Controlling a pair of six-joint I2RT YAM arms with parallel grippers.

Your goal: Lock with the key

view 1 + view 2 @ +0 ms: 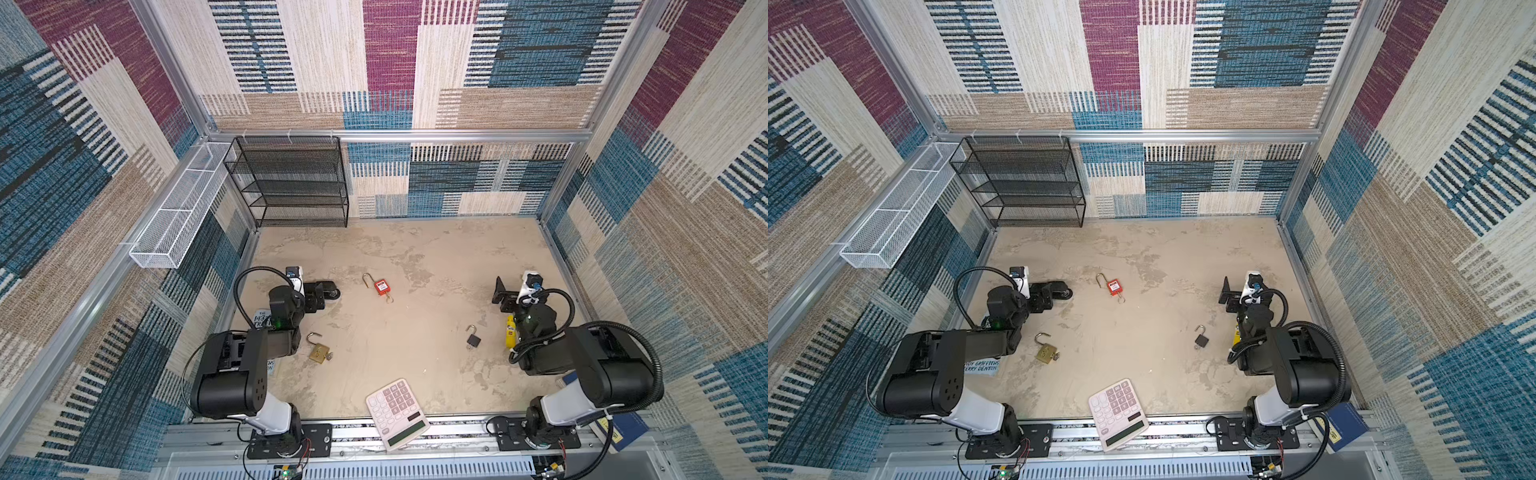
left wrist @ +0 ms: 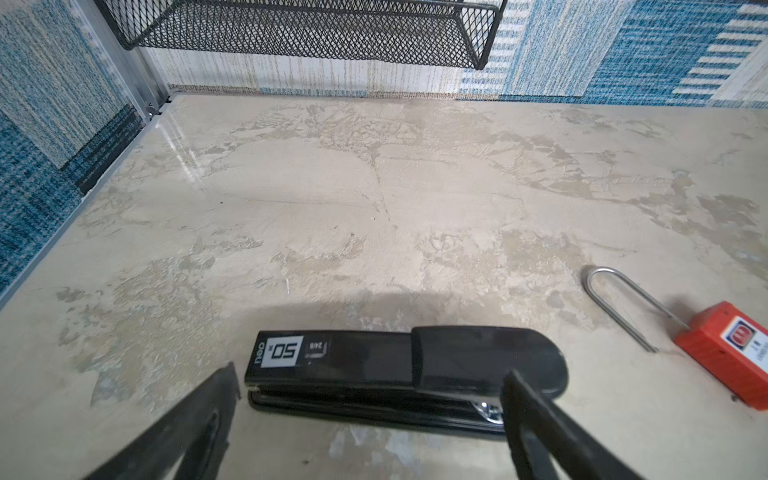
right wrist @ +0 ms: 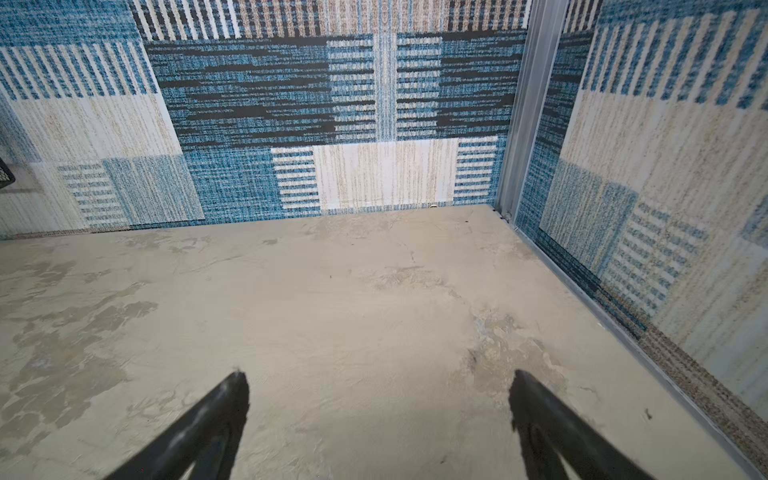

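Where the walls met the surface, woven-look panels (image 1: 478,183) in blue, maroon and beige blocks boxed in a mottled beige tabletop (image 1: 415,249), with aluminium rails at the corners and edges.

Left wall: a long white wire-mesh basket (image 1: 174,216) hung above the table. Rear left corner: a black mesh shelf rack (image 1: 291,183) stood against the back wall.

The left gripper (image 2: 372,374) sat low by a black stapler (image 2: 478,353), jaws spread wide and holding nothing. Whether it touched the stapler could not be told. A pale-covered book (image 1: 262,320) lay partly under that arm.

Just right of the arm, a brass padlock (image 1: 319,353) lay flat with its shackle swung open and a key (image 1: 329,356) at its body. Farther back, near centre, lay a red padlock (image 1: 381,287) with a long thin shackle, open, and a small brassy piece (image 1: 389,298) at its base, too small to name.

A pale pink calculator (image 1: 397,411) lay across the table's front edge onto the rail. Right of centre lay a small black padlock (image 1: 473,340), shackle open. A yellow bottle (image 1: 510,330) lay beside the right arm.

The right gripper (image 3: 379,378) hung over bare table, jaws wide apart and empty. Front right corner: a dark blue book (image 1: 623,428).
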